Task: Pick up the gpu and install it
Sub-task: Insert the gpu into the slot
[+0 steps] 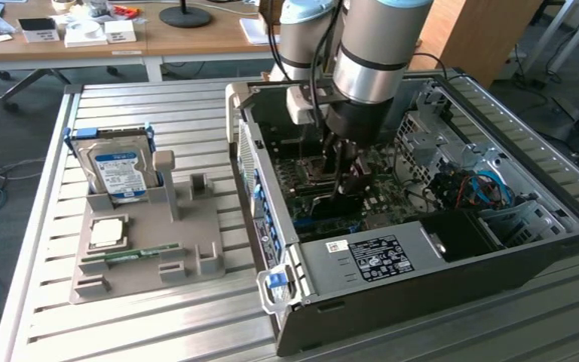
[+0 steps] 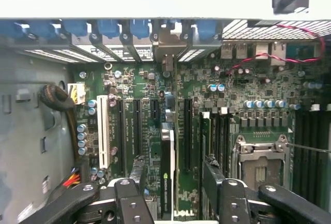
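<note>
Black-edged gpu (image 2: 166, 172) stands on edge in the motherboard (image 2: 248, 87), lengthwise between the spread-apart gripper (image 2: 176, 182) fingers.

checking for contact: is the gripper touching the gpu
Apart: the wrist view shows bare motherboard between the gpu and both fingers of the gripper.

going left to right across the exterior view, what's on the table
hard drive standing in the grey holder → RAM stick lying on that holder → open computer case, with the arm reaching down into it
</note>
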You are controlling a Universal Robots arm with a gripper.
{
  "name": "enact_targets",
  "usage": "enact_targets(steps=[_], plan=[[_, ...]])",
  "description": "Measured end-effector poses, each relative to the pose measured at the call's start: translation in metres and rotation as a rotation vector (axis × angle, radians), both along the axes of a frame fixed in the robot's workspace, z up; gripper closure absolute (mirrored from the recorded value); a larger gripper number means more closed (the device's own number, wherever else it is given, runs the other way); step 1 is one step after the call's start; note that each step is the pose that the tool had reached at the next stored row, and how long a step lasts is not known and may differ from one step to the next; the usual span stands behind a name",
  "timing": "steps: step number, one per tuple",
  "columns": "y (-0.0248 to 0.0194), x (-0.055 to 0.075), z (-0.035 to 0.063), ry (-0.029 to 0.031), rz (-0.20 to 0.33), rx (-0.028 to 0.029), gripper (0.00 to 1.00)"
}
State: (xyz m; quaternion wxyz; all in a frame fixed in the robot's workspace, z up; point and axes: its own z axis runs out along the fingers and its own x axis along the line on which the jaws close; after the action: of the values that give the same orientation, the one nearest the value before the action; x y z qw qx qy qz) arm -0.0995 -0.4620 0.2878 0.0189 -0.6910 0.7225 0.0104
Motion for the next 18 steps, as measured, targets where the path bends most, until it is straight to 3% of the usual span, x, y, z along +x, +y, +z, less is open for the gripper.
enact_targets(steps=[11, 18], plan=[[0.0005, 0.0, 0.0257, 0.0, 0.0, -0.0005, 0.43], [0.0011, 0.0, 0.0337, -0.0001, 0.002, -0.0008, 0.43]])
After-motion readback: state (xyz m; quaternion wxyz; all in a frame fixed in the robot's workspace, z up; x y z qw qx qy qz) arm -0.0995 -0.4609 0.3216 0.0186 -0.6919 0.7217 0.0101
